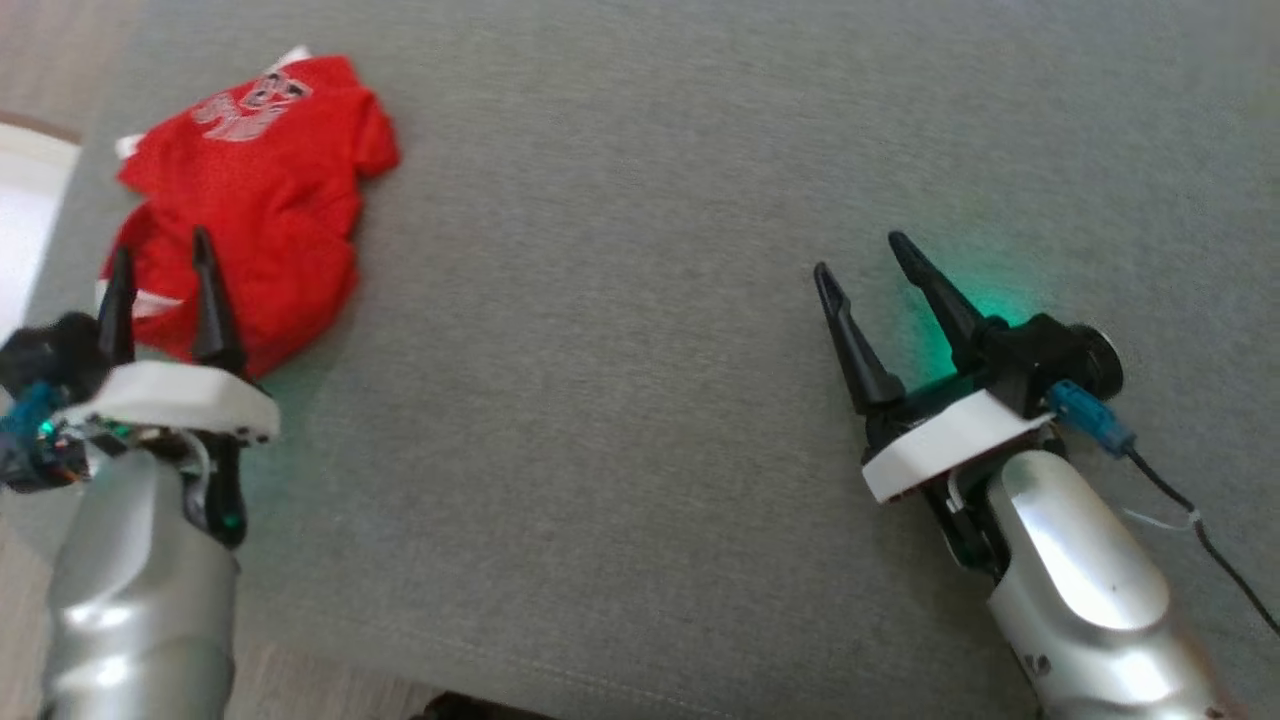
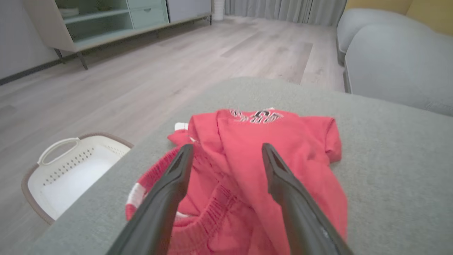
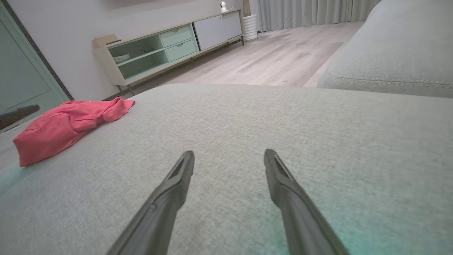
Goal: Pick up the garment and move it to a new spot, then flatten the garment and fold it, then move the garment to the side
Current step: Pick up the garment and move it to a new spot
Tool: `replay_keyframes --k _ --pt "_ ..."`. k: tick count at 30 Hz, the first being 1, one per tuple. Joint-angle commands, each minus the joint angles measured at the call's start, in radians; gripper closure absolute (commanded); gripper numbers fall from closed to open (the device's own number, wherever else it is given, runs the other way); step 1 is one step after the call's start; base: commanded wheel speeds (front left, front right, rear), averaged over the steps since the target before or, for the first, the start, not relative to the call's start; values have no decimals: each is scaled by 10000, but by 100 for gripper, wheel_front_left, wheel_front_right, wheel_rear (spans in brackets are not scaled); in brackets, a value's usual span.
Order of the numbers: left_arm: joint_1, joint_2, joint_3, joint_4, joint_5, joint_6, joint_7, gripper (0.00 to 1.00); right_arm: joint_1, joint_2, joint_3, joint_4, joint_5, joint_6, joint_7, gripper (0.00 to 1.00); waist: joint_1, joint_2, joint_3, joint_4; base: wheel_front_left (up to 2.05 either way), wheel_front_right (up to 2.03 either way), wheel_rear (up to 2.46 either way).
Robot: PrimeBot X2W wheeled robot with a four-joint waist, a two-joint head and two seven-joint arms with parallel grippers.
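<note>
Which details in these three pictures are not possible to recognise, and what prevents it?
- The print on the red garment: unreadable; blurred in the head view, creased in the left wrist view.
- Garment's near edge: head view, hidden behind the left claw.
- Whether that claw touches the cloth: unclear in both.
- White basket: left wrist view, partly hidden by the grey cushion.

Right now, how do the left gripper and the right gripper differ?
The left gripper is poised at the red garment; the right gripper is over bare grey cushion, far from it. Left gripper's fingers point straight up the head view; right gripper's lean left. Both are open, holding nothing.
</note>
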Motion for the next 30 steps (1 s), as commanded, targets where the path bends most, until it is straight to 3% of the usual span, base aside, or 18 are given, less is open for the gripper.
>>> replay_keyframes --k 1,6,10,11,12,17,22,26,30 --pt "-233 567 265 64 -78 -43 106 0 -80 34 237 -289 22 -7 -109 0 -2 0 287 -355 0 0 0" --pt "-1031 877 353 1878 -322 5 800 0 -159 -137 266 -379 181 -7 -109 0 -2 0 528 -872 0 0 0" --pt "-1277 900 309 2706 -479 -15 762 2 -167 -216 149 -393 274 -7 -109 0 -2 0 611 -1133 0 0 0" --pt "-1323 939 266 2833 -462 -19 668 56 -162 -224 113 -393 289 -7 -109 0 -2 0 606 -1169 0 0 0" --pt "-1379 994 202 2909 -405 -20 529 100 -154 -227 78 -381 303 -7 -109 0 -2 0 596 -1190 0 0 0" --pt "-1769 1228 -175 2619 -29 -30 -104 100 -20 -57 -150 -267 372 -7 -109 0 -2 0 267 -1216 0 0 0" --pt "-2152 1367 -577 1151 406 -41 -223 100 213 304 -261 -165 501 -7 -109 0 -2 0 -391 -1413 0 0 0" --pt "-2140 1116 -826 -261 491 -48 -228 100 427 530 -319 -99 620 -7 -109 0 -2 0 -918 -1839 0 0 0" --pt "-2067 544 -1729 -1241 421 -52 -229 100 646 686 -414 3 744 -7 -109 0 -2 0 -1317 -2442 0 0 0"
